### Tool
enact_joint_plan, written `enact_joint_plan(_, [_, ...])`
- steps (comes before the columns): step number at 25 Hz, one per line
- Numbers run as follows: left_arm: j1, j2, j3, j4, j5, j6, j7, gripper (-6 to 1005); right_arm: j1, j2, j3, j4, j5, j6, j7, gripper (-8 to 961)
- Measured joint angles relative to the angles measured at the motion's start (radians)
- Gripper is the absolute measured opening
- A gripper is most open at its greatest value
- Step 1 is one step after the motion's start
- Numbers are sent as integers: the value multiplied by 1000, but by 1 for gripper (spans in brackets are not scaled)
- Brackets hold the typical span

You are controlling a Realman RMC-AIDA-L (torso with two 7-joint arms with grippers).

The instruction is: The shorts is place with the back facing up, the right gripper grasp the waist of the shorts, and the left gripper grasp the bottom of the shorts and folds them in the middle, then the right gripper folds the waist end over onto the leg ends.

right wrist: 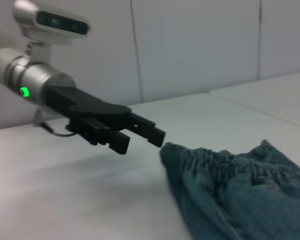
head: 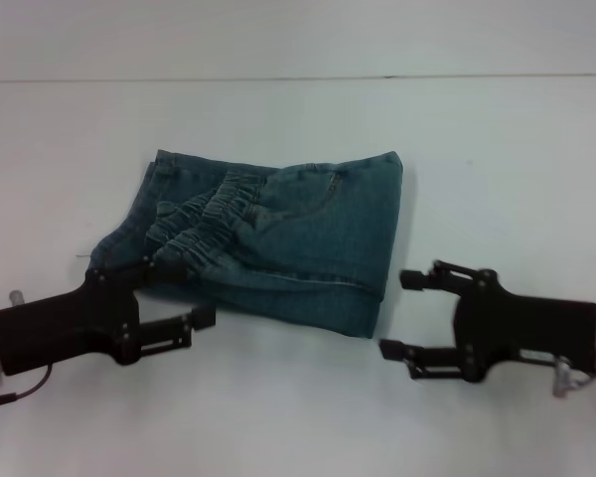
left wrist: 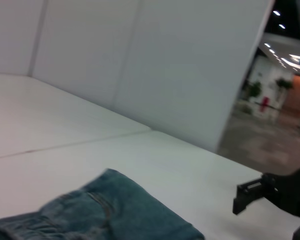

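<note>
A: We are looking at a white table (head: 278,417) with a white wall behind it. The shorts (head: 308,238) are lying mid-table in a folded bundle, with the gathered waistband (head: 204,224) sitting on top toward our left side.

B: And the left gripper (head: 169,303) is hovering right at that near-left corner, fingers spread and holding nothing. In the right wrist view its tips are almost touching the ruffled edge.

A: The right gripper (head: 402,313) is sitting just off the near-right corner, apart from the cloth, its jaws standing wide and empty too.

B: So we are judging the folds as already made, and both arms as free of the denim.

A: The risk we are seeing: the bundle is lying loose and lumpy. If the left fingers are brushing the waistband while moving, they could be dragging the top layer and undoing the fold.

B: Likewise the right gripper is sitting low near the folded edge; sweeping inward, it could be catching that edge and skewing the stack.
</note>
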Motion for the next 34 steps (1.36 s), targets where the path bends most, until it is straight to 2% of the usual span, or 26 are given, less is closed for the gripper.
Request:
enact_joint_plan(3, [-4, 11, -4, 17, 40, 49, -2, 713, 7, -11, 51, 48, -38, -76, -55, 917])
enact_joint_plan(7, [-4, 23, -11, 30, 73, 90, -15, 796, -1, -16, 94, 63, -74, -120, -104, 917])
enact_joint_plan(13, [0, 21, -2, 35, 99, 96, -31, 921, 5, -16, 110, 73, -88, -142, -114, 917])
enact_joint_plan(26, [-2, 17, 10, 45, 142, 104, -19, 921, 45, -24, 112, 74, -100, -155, -107, 917])
enact_joint_plan(34, [-4, 18, 10, 56, 152, 116, -25, 921, 98, -16, 111, 98, -154, -155, -94, 917])
